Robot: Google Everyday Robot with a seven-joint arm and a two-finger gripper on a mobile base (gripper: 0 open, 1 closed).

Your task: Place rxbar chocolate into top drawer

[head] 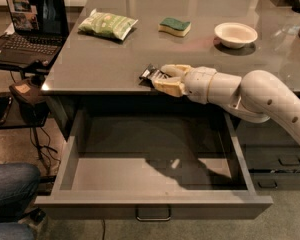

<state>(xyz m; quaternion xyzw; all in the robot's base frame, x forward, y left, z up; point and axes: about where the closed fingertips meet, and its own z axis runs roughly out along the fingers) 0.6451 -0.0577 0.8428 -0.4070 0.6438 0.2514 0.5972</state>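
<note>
The rxbar chocolate [150, 74] is a small black wrapper with white markings, held at the front edge of the grey counter [190, 39]. My gripper [162, 79] reaches in from the right and is shut on the bar, which sticks out to the left of the fingers. The top drawer [155, 204] is pulled wide open below the counter edge, grey and shallow, with a small curved handle [153, 215] at its front centre. The gripper and bar hang just above the counter top.
A pale green chip bag [107, 24], a green-and-yellow sponge [174, 26] and a white bowl [235, 34] lie on the counter. A laptop [30, 29] stands on a side table at left. Darker drawers [285, 159] are at right. A person's knee [10, 189] is at bottom left.
</note>
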